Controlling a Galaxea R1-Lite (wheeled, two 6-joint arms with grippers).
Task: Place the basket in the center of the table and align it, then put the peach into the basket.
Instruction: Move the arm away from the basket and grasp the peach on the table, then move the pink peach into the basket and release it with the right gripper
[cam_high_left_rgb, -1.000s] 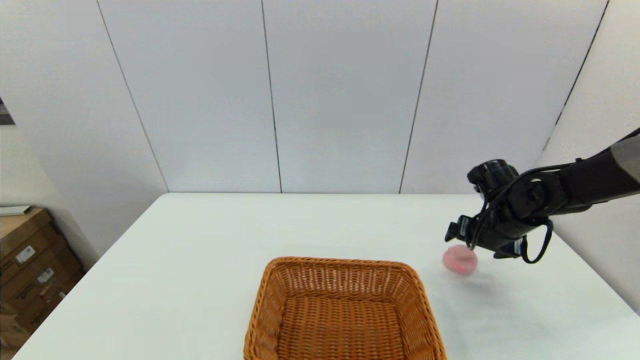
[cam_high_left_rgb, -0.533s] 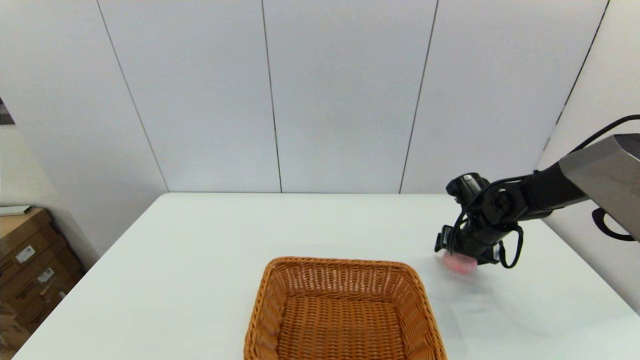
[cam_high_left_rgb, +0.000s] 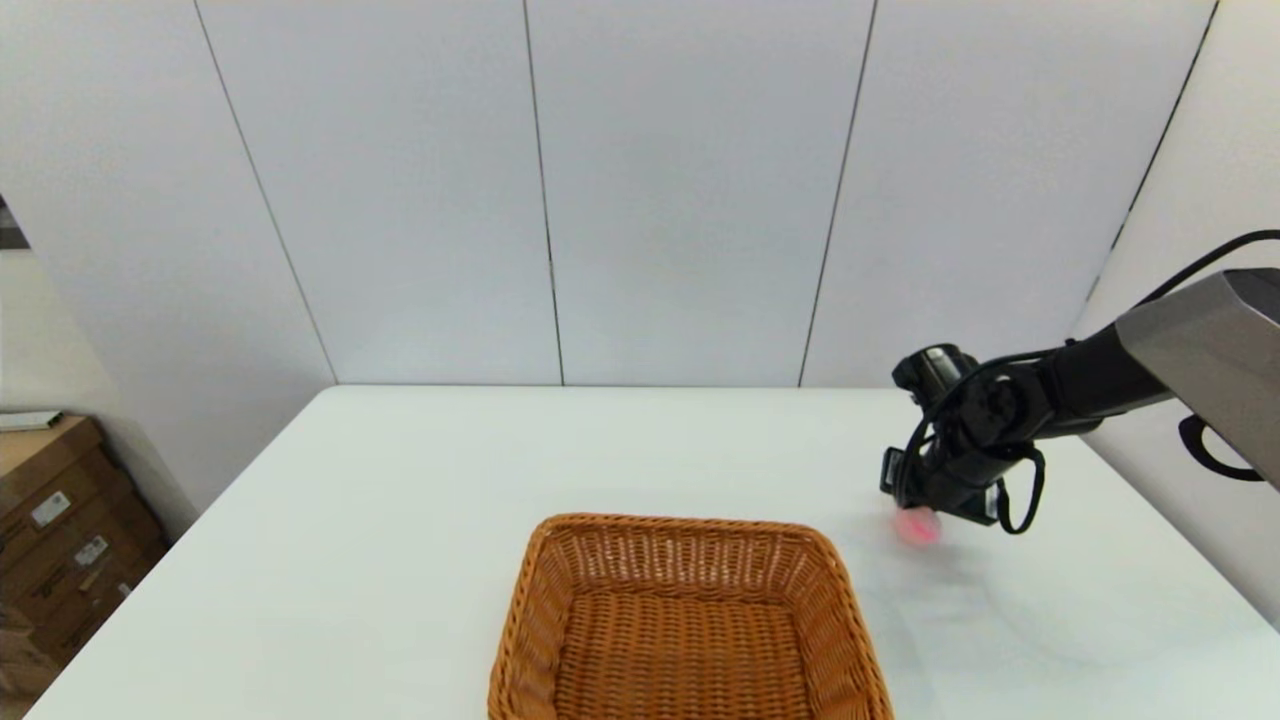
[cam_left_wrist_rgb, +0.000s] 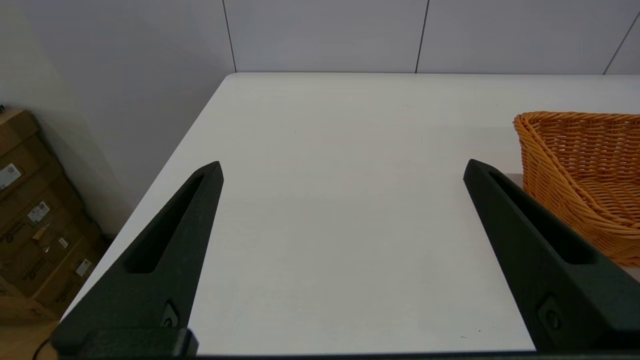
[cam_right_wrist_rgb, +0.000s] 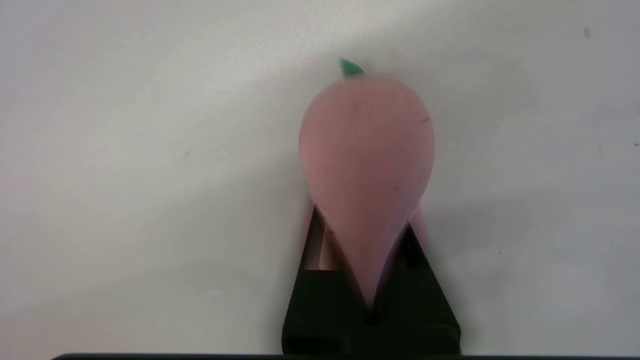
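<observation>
Since the earlier frames the right arm has swung in toward the basket side and dropped lower over the peach, which now shows only as a small pink patch under the wrist. Nearest the robot, the orange-brown wicker basket (cam_high_left_rgb: 688, 625) sits on the white table (cam_high_left_rgb: 400, 520), squared to its front edge and roughly central, with nothing in it. The left gripper (cam_left_wrist_rgb: 342, 167) hangs parked off to the basket's left, its 2 fingers spread wide over bare tabletop. Farther back and to the right, the right gripper (cam_high_left_rgb: 925, 510) is down at the peach (cam_high_left_rgb: 918, 526); in the right wrist view the pink fruit (cam_right_wrist_rgb: 367, 150), with a green leaf tip, fills the space between the fingers, which look clamped against its sides. The basket step seems done, and the grasp of the peach is the step in hand. Next comes a lift clear of the table, then a carry left and toward the robot over the braided rim before letting go.
</observation>
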